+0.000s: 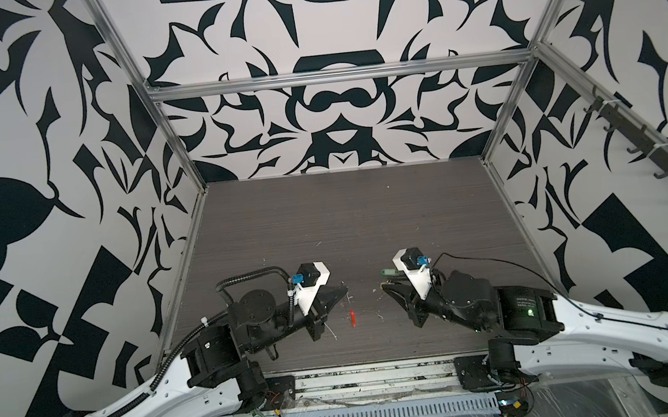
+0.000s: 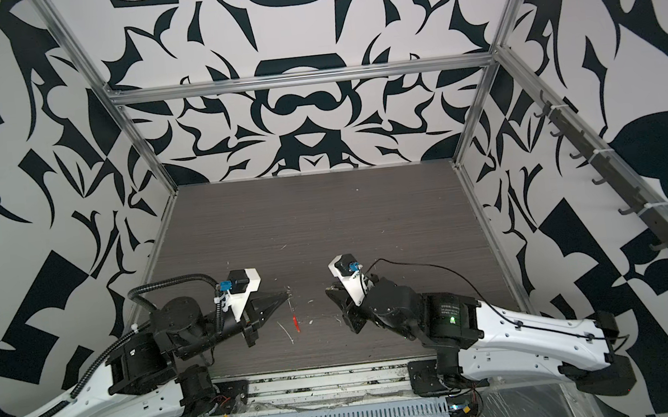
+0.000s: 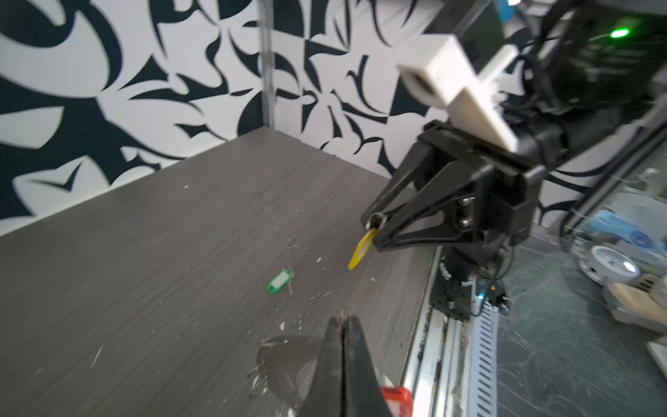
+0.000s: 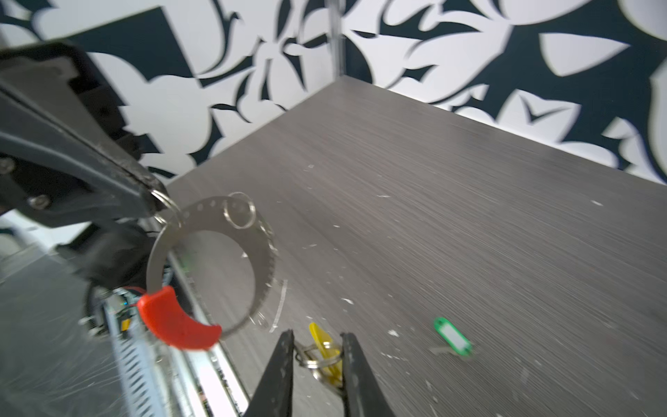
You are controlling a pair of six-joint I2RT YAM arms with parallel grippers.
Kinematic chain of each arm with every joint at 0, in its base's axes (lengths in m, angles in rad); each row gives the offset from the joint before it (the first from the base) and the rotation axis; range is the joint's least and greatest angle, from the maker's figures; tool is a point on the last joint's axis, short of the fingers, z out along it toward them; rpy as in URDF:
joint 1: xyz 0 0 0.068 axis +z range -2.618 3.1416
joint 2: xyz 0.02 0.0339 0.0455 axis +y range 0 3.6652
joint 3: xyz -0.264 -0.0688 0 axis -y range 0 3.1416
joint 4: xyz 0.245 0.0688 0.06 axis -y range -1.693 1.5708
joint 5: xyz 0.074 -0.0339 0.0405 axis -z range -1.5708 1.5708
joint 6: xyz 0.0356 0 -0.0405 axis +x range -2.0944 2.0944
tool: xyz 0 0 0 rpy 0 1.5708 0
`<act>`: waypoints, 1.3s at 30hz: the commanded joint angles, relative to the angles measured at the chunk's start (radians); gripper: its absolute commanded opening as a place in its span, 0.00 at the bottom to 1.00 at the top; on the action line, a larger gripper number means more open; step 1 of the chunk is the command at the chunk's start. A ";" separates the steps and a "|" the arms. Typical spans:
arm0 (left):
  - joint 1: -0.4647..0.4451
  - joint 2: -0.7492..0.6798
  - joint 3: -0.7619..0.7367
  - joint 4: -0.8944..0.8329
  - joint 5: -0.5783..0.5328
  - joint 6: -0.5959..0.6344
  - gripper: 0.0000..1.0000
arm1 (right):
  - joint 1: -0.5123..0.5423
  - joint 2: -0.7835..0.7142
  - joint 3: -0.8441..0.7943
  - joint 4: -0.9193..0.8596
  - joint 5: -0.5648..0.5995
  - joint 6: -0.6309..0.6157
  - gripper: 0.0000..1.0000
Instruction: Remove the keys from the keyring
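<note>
Start with the table [image 1: 325, 218]: it is dark, streaked and littered with pale scraps, so anything small you drop there gets hard to pick out again. Your left gripper [image 4: 153, 204] is clamped shut at the top edge of the keyring [image 4: 266, 260], and the big grey hoop hangs free below it. I cannot tell whether the pinch is on the band itself or only on a little wire loop there, and if it is only the loop, the hoop can swing or twist as soon as you pull on it. Your right gripper [image 4: 317, 355] is closed on the wire ring of the yellow tag [image 4: 323, 341], which dangles clear of the hoop and above the tabletop. That grip is on thin wire, so a quick move could let the ring roll out of the jaws, and a release from this height could make it bounce toward the front rail. The red strip [image 4: 173, 321] is not off yet. It sits on the hoop's lowest part, close to the table edge, so a hard tug there could drag the hoop out of the left pinch. The green tag [image 4: 453, 335] already lies loose on the table, so mind your right arm does not sweep it away. A spare wire loop [image 4: 240, 214] on the band could snag a fingertip.
</note>
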State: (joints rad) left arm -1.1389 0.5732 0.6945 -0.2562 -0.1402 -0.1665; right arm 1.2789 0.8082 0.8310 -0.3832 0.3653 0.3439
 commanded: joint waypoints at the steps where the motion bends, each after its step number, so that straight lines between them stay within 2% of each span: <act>1: 0.001 0.019 -0.033 -0.015 -0.193 -0.115 0.00 | -0.009 -0.001 -0.024 -0.040 0.092 0.050 0.00; 5: 0.010 0.069 -0.069 -0.070 -0.346 -0.253 0.00 | -0.023 0.023 -0.054 -0.037 0.049 0.083 0.00; 8: 0.064 0.098 -0.095 -0.125 -0.381 -0.354 0.00 | -0.024 0.039 -0.076 -0.012 0.016 0.097 0.00; 10: 0.145 0.111 -0.127 -0.115 -0.320 -0.396 0.00 | -0.026 0.055 -0.090 0.014 -0.007 0.101 0.00; 15: 0.460 0.153 -0.236 -0.018 -0.053 -0.467 0.00 | -0.041 0.127 -0.104 0.084 -0.134 0.105 0.00; 18: 0.555 0.181 -0.279 0.025 -0.018 -0.491 0.00 | -0.070 0.186 -0.117 0.143 -0.250 0.110 0.00; 22: 0.626 0.225 -0.297 0.063 -0.023 -0.502 0.00 | -0.163 0.282 -0.143 0.268 -0.442 0.134 0.00; 27: 0.721 0.234 -0.293 0.084 -0.014 -0.504 0.22 | -0.251 0.454 -0.115 0.332 -0.582 0.140 0.00; 29: 0.750 0.208 -0.286 0.087 -0.012 -0.499 0.38 | -0.264 0.506 -0.104 0.341 -0.595 0.134 0.00; 34: 0.785 0.146 -0.253 0.078 0.000 -0.477 0.52 | -0.288 0.597 -0.081 0.368 -0.582 0.134 0.00; 35: 0.786 0.137 -0.242 0.073 0.003 -0.473 0.56 | -0.291 0.603 -0.074 0.366 -0.577 0.129 0.04; 36: 0.785 0.127 -0.230 0.072 0.013 -0.470 0.72 | -0.291 0.602 -0.069 0.368 -0.569 0.122 0.18; 37: 0.785 0.119 -0.220 0.070 0.021 -0.470 1.00 | -0.291 0.596 -0.062 0.365 -0.561 0.119 0.26; 39: 0.785 0.097 -0.189 0.063 0.040 -0.473 0.99 | -0.291 0.567 -0.037 0.332 -0.542 0.104 0.36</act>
State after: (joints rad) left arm -0.3584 0.7013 0.4488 -0.2020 -0.1322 -0.6395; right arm 0.9924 1.4246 0.7223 -0.0715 -0.1936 0.4606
